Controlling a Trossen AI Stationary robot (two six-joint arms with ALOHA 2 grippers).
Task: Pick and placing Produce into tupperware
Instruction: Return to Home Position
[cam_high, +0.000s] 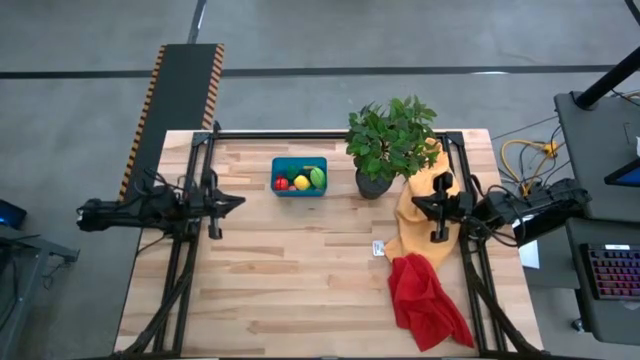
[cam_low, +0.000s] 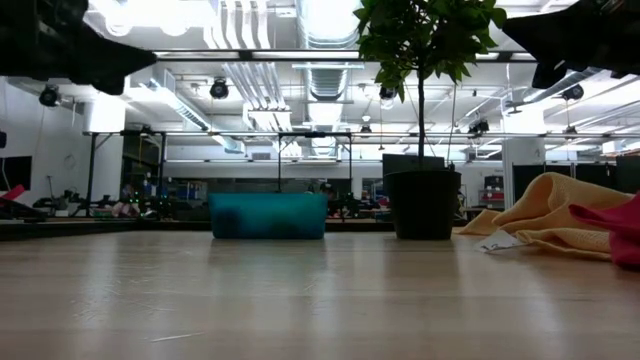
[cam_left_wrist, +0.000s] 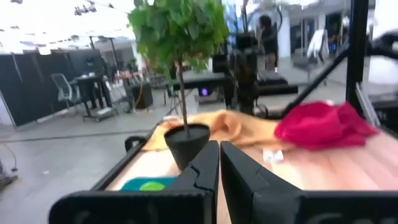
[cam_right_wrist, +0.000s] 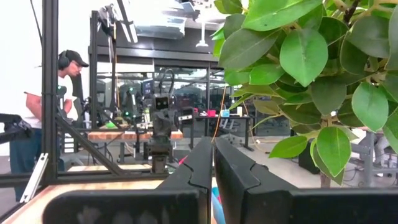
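While both arms hang at the side edges of the bench (cam_high: 290, 290), neither claw holds anything. Left claw (cam_high: 234, 202) sits at the left edge, pointing inward, closed and empty. The left wrist view shows its two fingers (cam_left_wrist: 205, 171) meeting at the tips. Right claw (cam_high: 420, 205) sits at the right edge above the yellow cloth (cam_high: 412, 230), pointing inward, also closed on nothing. Teal box (cam_high: 284, 163) stands toward the far side of the bench, between the arms, nearer the left one, well apart from both claws. Inside it are a red piece (cam_high: 282, 183), a yellow piece (cam_high: 301, 182) and a green piece (cam_high: 317, 177), side by side in a row. Potted plant (cam_high: 388, 140) stands just beside the box, on its right. Red cloth (cam_high: 428, 305) lies crumpled at the near right, touching the yellow cloth. Small white tag (cam_high: 379, 248) lies at the yellow cloth's edge. Person in a cap (cam_right_wrist: 65, 87) stands beyond the bench, seen in the right wrist view.
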